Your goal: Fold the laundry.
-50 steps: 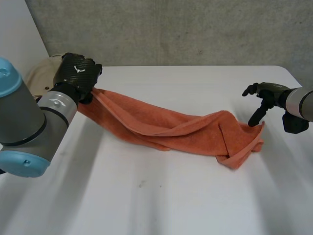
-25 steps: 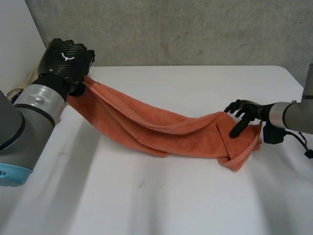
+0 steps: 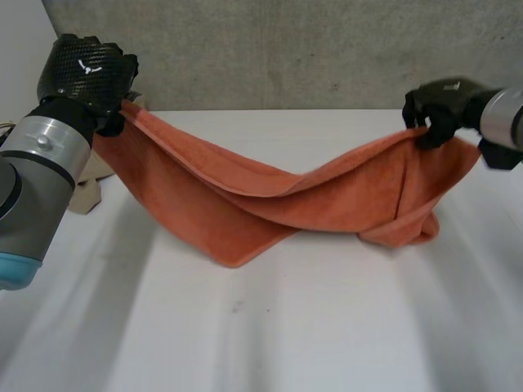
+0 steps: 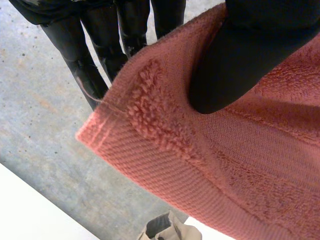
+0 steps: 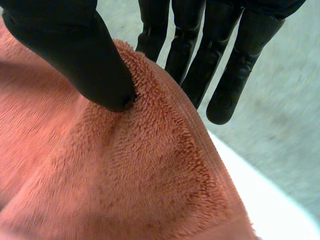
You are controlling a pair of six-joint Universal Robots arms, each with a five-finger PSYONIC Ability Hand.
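Currently held: one orange towel (image 3: 270, 204), by two hands, above one white counter (image 3: 286, 335).
Pinched at one end by the left hand (image 3: 86, 73), thumb pressed onto a hemmed corner against the fingers (image 4: 82, 60) behind it; pinched at the opposite end by the right hand (image 3: 437, 110), thumb on the fluffy edge, fingers (image 5: 200, 55) behind the cloth. Strung between both above the counter, sagging in the middle in long folds, with one pointed flap hanging lowest toward the left hand's side and one bunched fold under the right hand; both down at the counter surface, contact not certain. Also noted: one beige cloth item (image 3: 86, 184) beside the left arm, one grey concrete wall (image 3: 286, 49) at the back.
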